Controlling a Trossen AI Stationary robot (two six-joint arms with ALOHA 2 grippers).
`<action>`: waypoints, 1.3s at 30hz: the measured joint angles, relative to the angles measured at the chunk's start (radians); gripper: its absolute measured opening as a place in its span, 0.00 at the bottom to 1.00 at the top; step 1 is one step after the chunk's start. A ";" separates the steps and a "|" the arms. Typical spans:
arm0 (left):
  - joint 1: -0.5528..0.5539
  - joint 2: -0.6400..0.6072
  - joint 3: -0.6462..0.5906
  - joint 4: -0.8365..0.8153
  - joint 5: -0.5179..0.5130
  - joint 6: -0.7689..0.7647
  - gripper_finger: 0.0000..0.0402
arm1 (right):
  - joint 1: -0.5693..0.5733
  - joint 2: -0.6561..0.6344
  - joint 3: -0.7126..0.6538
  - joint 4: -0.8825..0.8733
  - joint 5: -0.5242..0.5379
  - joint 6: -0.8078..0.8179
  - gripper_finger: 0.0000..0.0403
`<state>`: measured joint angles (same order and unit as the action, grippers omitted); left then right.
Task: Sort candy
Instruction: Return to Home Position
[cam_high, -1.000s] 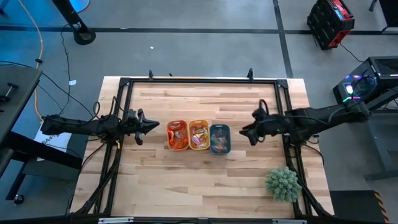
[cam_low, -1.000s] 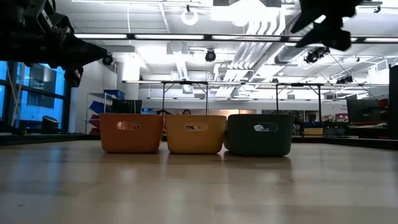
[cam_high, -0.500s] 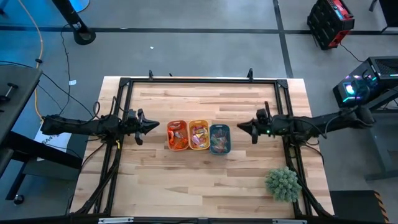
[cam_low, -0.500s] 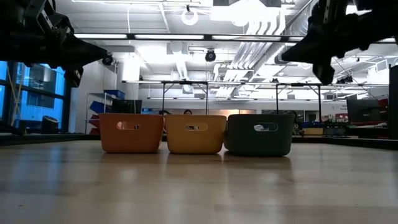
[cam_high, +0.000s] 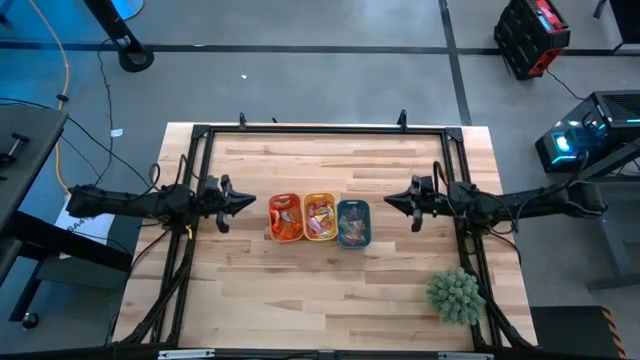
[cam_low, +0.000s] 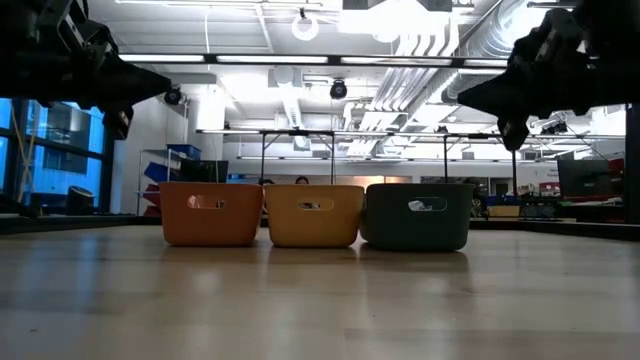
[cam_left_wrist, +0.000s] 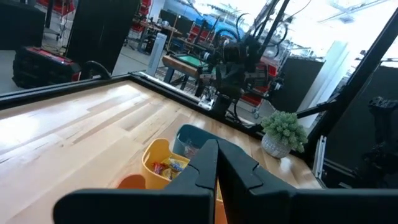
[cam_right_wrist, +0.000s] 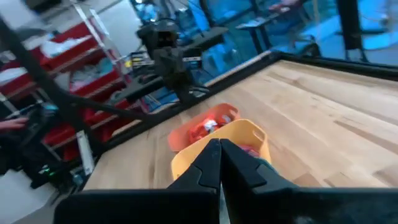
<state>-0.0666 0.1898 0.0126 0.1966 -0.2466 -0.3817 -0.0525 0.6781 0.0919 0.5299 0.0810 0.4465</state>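
Three oblong trays stand side by side on the table's middle: orange (cam_high: 285, 218), yellow (cam_high: 320, 217) and teal (cam_high: 353, 222). Candy (cam_high: 321, 213) in mixed wrappers lies inside all three; it also shows in the yellow tray (cam_left_wrist: 166, 167) and the orange tray (cam_right_wrist: 207, 126). My left gripper (cam_high: 252, 204) hovers shut and level, left of the orange tray and pointing at it. My right gripper (cam_high: 388, 203) hovers shut and level, right of the teal tray and pointing at it. Both hang well above the table (cam_low: 160, 90) (cam_low: 465, 97), with nothing between their fingers.
A spiky green plant ball (cam_high: 455, 295) sits near the table's near right corner. A black frame (cam_high: 320, 130) runs around the tabletop. Bare wood lies in front of and behind the trays.
My right gripper has shut. It has shifted a little toward the table's far edge, swung level and come down somewhat in the low view. The trays, the candy and my left arm have kept still.
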 joint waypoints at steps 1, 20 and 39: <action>0.000 -0.012 0.000 -0.003 0.000 0.000 0.00 | 0.000 0.000 -0.018 0.033 -0.012 -0.006 0.00; -0.014 -0.187 0.000 -0.156 0.010 -0.007 0.00 | 0.000 0.002 -0.080 -0.303 -0.006 0.095 0.00; 0.000 -0.186 0.000 -0.156 0.011 -0.008 0.00 | -0.016 -0.678 -0.082 -0.391 -0.068 0.095 0.00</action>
<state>-0.0664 0.0036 0.0124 0.0410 -0.2355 -0.3901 -0.0689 -0.0002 0.0101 0.1387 0.0134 0.5419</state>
